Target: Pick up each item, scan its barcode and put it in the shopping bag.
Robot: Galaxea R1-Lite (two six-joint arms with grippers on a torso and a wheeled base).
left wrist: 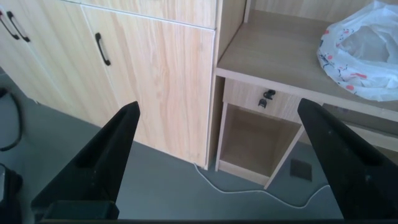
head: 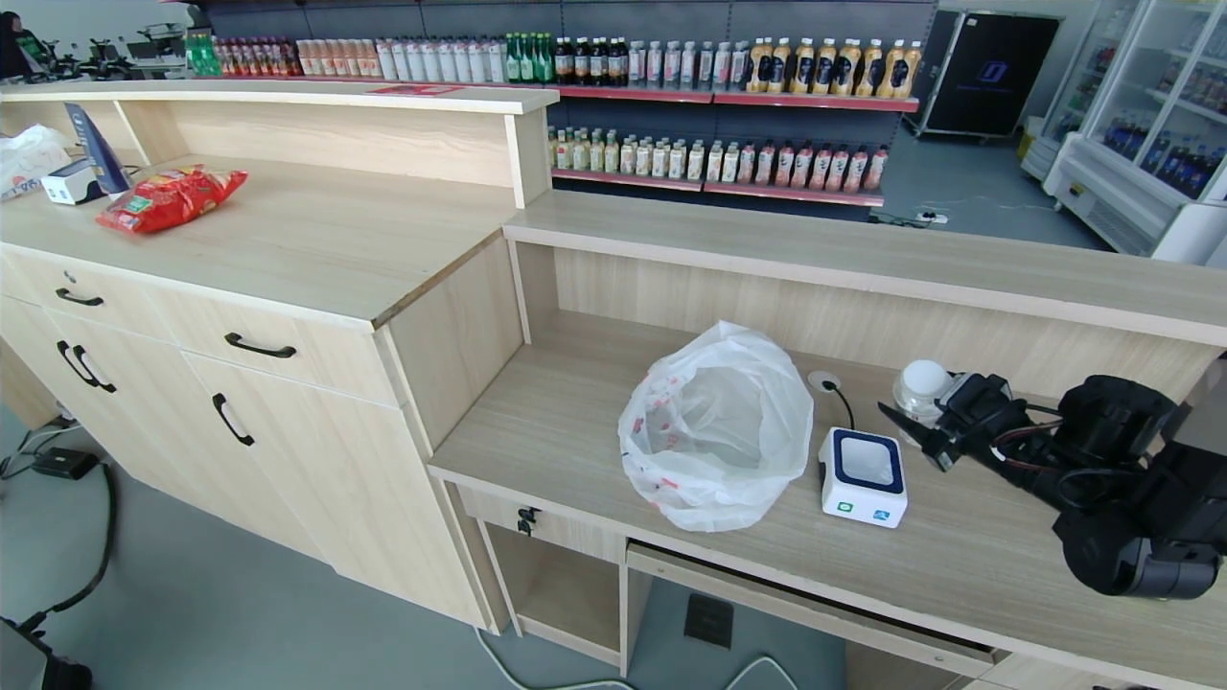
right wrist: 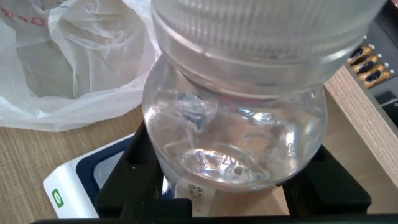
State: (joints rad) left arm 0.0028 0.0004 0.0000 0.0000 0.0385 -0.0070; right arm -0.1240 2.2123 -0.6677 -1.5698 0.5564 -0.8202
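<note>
— What furniture does the room hold?
— A pale wooden counter (head: 288, 259) with black-handled cupboard doors (head: 278, 460), standing on a grey floor (head: 192, 594).
— And behind it?
— Shelves of bottled drinks (head: 719, 96), with glass-door fridges (head: 1150, 125) at the right.

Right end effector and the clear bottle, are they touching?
Touching. The right wrist view shows the clear bottle wedged between the right end effector's black fingers, which press against both of its sides.
</note>
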